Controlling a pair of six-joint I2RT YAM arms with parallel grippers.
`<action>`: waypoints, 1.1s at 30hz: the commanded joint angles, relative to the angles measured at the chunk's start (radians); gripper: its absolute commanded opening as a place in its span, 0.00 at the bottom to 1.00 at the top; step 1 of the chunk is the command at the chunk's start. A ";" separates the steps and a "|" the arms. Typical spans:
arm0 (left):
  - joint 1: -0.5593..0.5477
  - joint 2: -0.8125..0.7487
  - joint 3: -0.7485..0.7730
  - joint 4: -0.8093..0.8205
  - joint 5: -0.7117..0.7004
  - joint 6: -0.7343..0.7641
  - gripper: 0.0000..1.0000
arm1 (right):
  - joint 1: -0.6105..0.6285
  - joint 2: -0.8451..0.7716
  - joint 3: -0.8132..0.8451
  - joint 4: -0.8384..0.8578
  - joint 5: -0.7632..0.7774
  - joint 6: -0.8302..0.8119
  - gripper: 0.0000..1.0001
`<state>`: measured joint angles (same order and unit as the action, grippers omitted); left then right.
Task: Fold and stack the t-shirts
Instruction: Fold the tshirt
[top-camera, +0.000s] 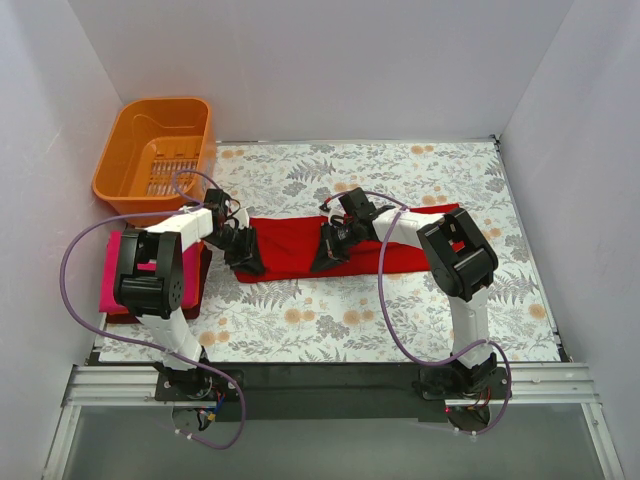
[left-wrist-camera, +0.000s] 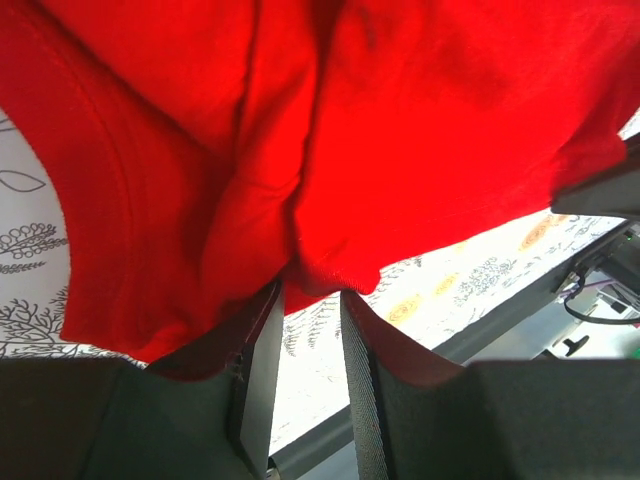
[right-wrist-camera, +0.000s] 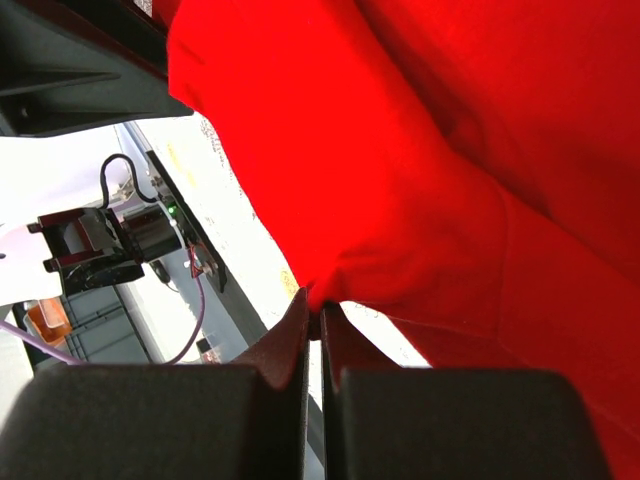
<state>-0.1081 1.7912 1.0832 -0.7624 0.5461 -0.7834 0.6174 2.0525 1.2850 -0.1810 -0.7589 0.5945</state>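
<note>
A bright red t-shirt (top-camera: 290, 240) lies in a long band across the middle of the floral cloth. My left gripper (top-camera: 247, 258) is at its left end. In the left wrist view its jaws (left-wrist-camera: 308, 295) stand apart, the shirt's (left-wrist-camera: 400, 130) near edge bunched at their tips. My right gripper (top-camera: 328, 255) is near the shirt's middle. The right wrist view shows it (right-wrist-camera: 320, 308) shut on a pinch of the shirt's (right-wrist-camera: 450, 150) edge. A folded magenta-pink t-shirt (top-camera: 112, 272) rests on a dark red one (top-camera: 196, 288) at the left, partly hidden by my left arm.
An orange slotted basket (top-camera: 165, 102) stands at the back left corner. The grey-and-orange floral cloth (top-camera: 400, 300) covers the table. White walls close in the left, back and right sides. A black rail runs along the near edge.
</note>
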 joint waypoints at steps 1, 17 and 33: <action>0.002 -0.023 0.043 0.006 0.034 -0.007 0.28 | 0.004 -0.009 0.008 0.018 -0.020 -0.016 0.01; 0.004 -0.027 0.037 0.037 0.084 -0.017 0.31 | 0.004 -0.006 0.010 0.017 -0.022 -0.021 0.01; 0.004 0.009 0.202 0.003 0.159 0.015 0.00 | -0.056 0.007 0.131 0.014 -0.057 -0.082 0.01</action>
<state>-0.1081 1.7939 1.2320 -0.7631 0.6559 -0.7776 0.5911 2.0533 1.3418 -0.1829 -0.7841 0.5480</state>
